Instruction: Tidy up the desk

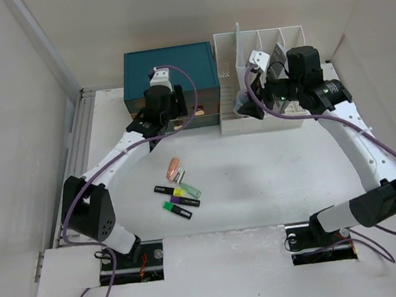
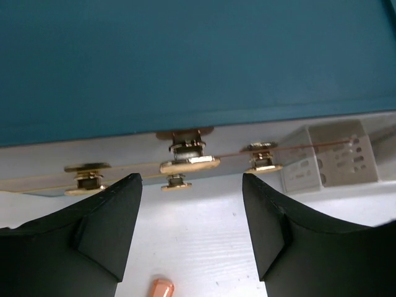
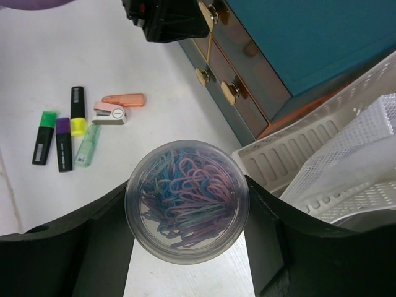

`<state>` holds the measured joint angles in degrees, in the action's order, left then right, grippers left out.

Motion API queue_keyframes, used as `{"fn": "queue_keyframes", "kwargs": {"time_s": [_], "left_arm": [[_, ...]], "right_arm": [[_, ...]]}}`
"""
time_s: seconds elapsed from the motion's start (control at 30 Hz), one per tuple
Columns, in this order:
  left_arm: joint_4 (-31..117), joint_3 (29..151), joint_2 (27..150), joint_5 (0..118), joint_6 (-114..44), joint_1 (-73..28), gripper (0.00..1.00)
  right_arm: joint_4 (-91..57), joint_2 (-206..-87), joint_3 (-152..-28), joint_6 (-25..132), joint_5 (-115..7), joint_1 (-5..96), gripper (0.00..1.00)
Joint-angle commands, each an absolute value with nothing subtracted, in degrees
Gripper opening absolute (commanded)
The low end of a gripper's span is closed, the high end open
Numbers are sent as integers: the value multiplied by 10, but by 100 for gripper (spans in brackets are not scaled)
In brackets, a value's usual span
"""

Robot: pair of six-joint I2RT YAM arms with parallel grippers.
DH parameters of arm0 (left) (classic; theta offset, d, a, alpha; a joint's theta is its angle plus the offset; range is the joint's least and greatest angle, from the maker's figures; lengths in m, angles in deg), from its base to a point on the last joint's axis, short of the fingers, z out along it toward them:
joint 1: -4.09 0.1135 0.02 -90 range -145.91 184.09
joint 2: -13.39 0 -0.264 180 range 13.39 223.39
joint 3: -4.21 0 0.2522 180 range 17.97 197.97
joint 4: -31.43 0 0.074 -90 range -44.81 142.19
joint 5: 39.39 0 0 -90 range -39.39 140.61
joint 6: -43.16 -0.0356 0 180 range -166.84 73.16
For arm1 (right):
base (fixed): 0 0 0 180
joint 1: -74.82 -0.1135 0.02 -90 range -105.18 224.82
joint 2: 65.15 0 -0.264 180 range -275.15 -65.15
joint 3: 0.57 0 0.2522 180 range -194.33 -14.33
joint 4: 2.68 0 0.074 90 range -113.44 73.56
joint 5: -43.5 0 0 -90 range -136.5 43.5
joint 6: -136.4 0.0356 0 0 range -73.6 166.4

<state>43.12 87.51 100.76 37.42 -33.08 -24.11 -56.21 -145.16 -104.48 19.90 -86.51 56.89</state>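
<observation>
The white desk point(image 1: 271, 169) holds a teal drawer box point(image 1: 168, 66) and a white slotted file rack point(image 1: 262, 49) at the back. My left gripper point(image 1: 164, 127) is open and empty, hovering just in front of the drawer box's gold knobs point(image 2: 189, 164); its fingers point(image 2: 111, 216) straddle bare desk. My right gripper point(image 1: 243, 107) is shut on a clear round cup of coloured paper clips point(image 3: 187, 201), held above the desk by the rack's front left corner point(image 3: 291, 161).
Mid-left on the desk lie an orange highlighter point(image 1: 173, 167), a small stapler point(image 1: 180, 173), and yellow point(image 1: 167, 189), pale green point(image 1: 190, 190), and green and purple point(image 1: 178, 207) highlighters. A metal rail point(image 1: 83, 132) runs along the left edge. Two cut-outs point(image 1: 132, 262) hold the arm bases.
</observation>
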Motion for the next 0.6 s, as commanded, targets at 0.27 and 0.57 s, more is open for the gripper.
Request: {"fn": "queue_keyframes", "kwargs": {"time_s": [0.27,0.57], "left_arm": [[462,949,1050,300,-325,-249,52],[468,959,1061,288,-325,-254,49]], "right_arm": [[-517,-1441,-1057,228,-912,578,5],[-512,-1441,-1063,238,-917,588,5]]}}
